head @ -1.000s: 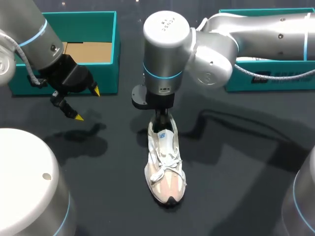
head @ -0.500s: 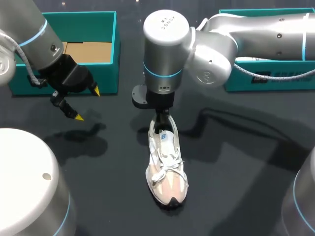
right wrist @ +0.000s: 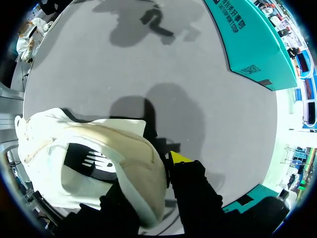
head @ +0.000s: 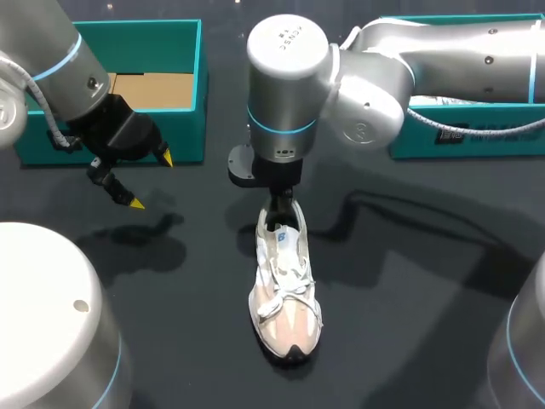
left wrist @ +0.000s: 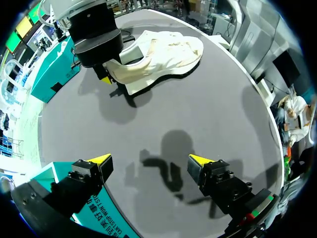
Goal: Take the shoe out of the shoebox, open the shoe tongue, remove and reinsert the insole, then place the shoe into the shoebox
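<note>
Now, left gripper (head: 152, 181): fingers wide apart, empty, upper left.
right gripper (head: 279, 213): clamped on shoe (head: 287, 298) heel, centre.

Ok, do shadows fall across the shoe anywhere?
Head view: the right arm shadows the table beside the shoe, not the shoe itself. Left wrist view: the left gripper casts its shadow short of the shoe. Right wrist view: shadow only on the table beyond the shoe.
</note>
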You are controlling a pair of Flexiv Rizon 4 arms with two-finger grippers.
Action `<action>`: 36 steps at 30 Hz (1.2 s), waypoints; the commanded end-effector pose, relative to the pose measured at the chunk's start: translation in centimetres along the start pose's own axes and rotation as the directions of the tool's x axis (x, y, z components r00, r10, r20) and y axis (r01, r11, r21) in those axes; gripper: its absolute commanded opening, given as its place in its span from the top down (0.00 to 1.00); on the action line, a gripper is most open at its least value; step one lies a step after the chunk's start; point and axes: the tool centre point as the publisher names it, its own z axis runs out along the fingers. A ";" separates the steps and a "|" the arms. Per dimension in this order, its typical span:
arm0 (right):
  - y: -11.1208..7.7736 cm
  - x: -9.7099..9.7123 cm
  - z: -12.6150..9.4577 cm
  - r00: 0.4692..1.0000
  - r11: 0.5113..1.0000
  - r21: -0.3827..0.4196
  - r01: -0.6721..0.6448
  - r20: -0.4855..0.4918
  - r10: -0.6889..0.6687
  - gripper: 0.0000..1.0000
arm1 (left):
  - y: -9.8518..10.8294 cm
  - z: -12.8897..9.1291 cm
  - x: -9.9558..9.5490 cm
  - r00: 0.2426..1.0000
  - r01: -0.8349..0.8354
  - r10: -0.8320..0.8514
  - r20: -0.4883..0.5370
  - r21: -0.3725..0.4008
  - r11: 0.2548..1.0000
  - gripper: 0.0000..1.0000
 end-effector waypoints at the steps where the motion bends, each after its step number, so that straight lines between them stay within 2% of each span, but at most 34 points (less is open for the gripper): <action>1: -0.8 0.0 -2.6 1.000 1.000 0.008 0.000 0.004 0.000 1.00 | 0.0 -0.1 0.1 1.000 -0.001 0.001 0.001 -0.002 1.000 0.00; 9: -2.5 -0.3 -5.8 1.000 1.000 0.015 -0.025 -0.006 0.025 1.00 | 0.0 -0.1 0.1 1.000 -0.001 0.001 0.001 -0.002 1.000 0.00; 17: -3.4 -1.1 -7.6 0.999 0.999 -0.013 -0.042 -0.014 0.042 1.00 | 0.0 -0.1 0.1 1.000 -0.001 0.001 0.001 -0.002 1.000 0.00; 26: -4.3 -3.6 -10.0 0.999 0.999 -0.013 -0.041 0.000 0.041 1.00 | 0.0 -0.1 0.1 1.000 -0.001 0.001 0.001 -0.002 1.000 0.00; 36: -4.3 -3.6 -10.0 0.999 0.999 -0.013 -0.041 0.000 0.041 1.00 | 0.0 -0.1 0.1 1.000 -0.001 0.001 0.001 -0.002 1.000 0.00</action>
